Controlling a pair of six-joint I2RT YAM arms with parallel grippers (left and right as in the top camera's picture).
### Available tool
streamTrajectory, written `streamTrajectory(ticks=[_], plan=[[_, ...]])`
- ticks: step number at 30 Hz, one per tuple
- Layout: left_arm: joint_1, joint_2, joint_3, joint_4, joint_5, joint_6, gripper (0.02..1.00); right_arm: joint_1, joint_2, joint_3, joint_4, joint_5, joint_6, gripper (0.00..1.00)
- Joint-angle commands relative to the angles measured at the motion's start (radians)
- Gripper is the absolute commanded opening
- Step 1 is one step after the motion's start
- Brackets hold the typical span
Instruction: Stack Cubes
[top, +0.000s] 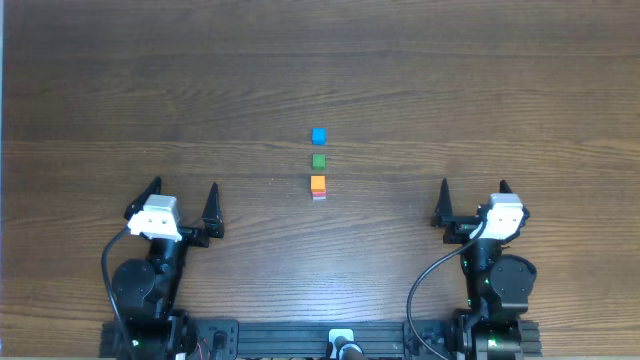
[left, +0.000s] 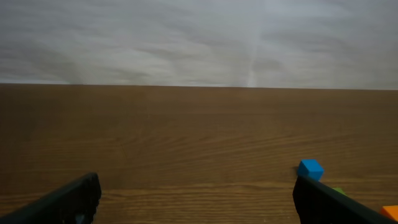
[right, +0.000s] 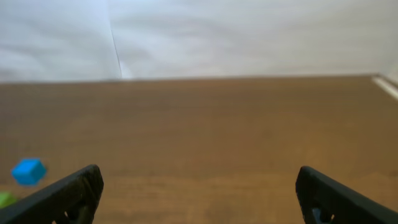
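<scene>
On the dark wooden table (top: 480, 80), a small blue cube (top: 318, 135), a small green cube (top: 318, 160) and a small orange cube (top: 318, 183) lie in a short line up the middle. Each is apart from the next, and the orange one, nearest the arms, shows a thin red strip (top: 318, 196) at its near edge. The left gripper (top: 184, 192) and the right gripper (top: 473, 190) are raised on either side, well apart from the cubes, fingers spread wide and holding nothing. Bare wood runs broadly all round to the far edge, under a pale wall (left: 186, 37).
</scene>
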Motion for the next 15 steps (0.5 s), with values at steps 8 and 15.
streamTrajectory(ticks=[8, 15], plan=[[0.005, -0.008, -0.005, 0.0, 0.013, 0.015, 0.998, 0.007, -0.009, 0.05, 0.249, -0.316, 0.101, 0.991], [0.005, -0.008, -0.005, 0.0, 0.013, 0.015, 1.0, 0.007, 0.05, 0.275, 0.241, -0.33, 0.1, 0.993]])
